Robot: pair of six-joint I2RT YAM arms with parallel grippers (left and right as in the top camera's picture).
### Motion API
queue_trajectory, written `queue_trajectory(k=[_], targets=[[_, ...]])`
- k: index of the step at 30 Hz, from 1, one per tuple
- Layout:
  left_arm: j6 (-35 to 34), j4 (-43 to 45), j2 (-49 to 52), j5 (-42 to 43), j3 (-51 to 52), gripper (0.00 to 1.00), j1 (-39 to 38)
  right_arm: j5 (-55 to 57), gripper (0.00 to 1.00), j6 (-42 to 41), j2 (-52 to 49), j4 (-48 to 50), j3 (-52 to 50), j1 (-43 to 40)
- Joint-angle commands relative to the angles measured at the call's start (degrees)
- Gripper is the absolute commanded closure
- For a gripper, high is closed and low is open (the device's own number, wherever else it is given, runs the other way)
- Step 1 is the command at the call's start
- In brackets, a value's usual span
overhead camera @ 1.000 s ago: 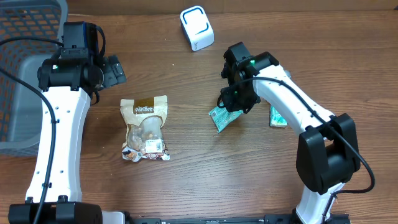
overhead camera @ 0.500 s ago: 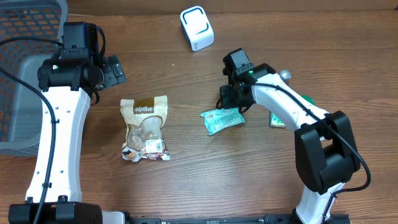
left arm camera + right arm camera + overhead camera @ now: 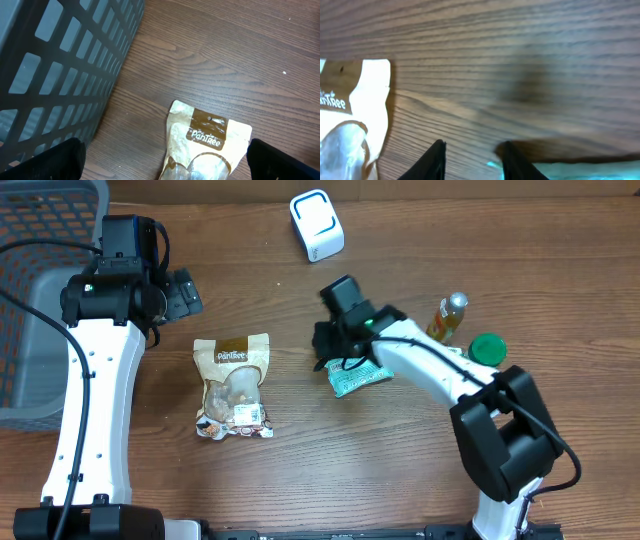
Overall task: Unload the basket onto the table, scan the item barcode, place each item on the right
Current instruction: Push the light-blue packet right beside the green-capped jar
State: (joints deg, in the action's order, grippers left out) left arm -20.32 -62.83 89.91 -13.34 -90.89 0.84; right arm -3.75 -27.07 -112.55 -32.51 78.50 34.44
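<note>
Wooden table [image 3: 560,260] throughout, with a grey mesh basket [image 3: 30,300] at the far left, out of play. Left arm parked beside it, left gripper [image 3: 184,292] spread wide and empty, near the top end of the beige snack pouch [image 3: 233,387]. Right arm stretched across the middle, right gripper [image 3: 472,150] low over the wood, fingers part-way apart with only bare grain between them, nothing pinched.

Probably the pick-up step, with no barcode yet shown to the white scanner [image 3: 317,225], well apart at top centre. Item to be scanned taken to be the green packet [image 3: 358,377]: flat on the table, just beside the right fingers, with a teal edge visible by one finger in the wrist view; contact uncertain.

Next: settle over the packet's edge, close on it, lift, carry to the scanner, barcode side toward its window.

Farther right, a small bottle [image 3: 449,318] and a green lid [image 3: 487,348].
</note>
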Motion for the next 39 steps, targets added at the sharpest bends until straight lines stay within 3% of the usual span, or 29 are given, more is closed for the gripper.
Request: queue_trajectory(k=[1,4,14,21,30,39], targets=[[1.49,0.04,-0.2,-0.55,-0.24,0.0,-0.11,7.56,0.71,-6.67,0.26,0.33,-0.55,2.12],[1.49,0.04,-0.2,-0.55,-0.24,0.0,-0.11,9.81,0.77,-9.16,-0.85,0.61,-0.55,2.64],[1.51,0.04,-0.2,-0.55,-0.24,0.0,-0.11,9.7,0.77,-9.16,-4.44,-1.46,-0.55,2.62],[1.51,0.04,-0.2,-0.55,-0.24,0.0,-0.11,2.89,0.71,-6.93,-4.42,-13.38,-0.42,2.45],[1.51,0.04,-0.2,-0.55,-0.24,0.01,-0.11,2.82,0.67,-0.92,-4.42,-24.96,0.61,1.36],[1.51,0.04,-0.2,-0.55,-0.24,0.0,-0.11,6.69,0.66,-0.92,-4.42,-28.72,0.74,-3.61]])
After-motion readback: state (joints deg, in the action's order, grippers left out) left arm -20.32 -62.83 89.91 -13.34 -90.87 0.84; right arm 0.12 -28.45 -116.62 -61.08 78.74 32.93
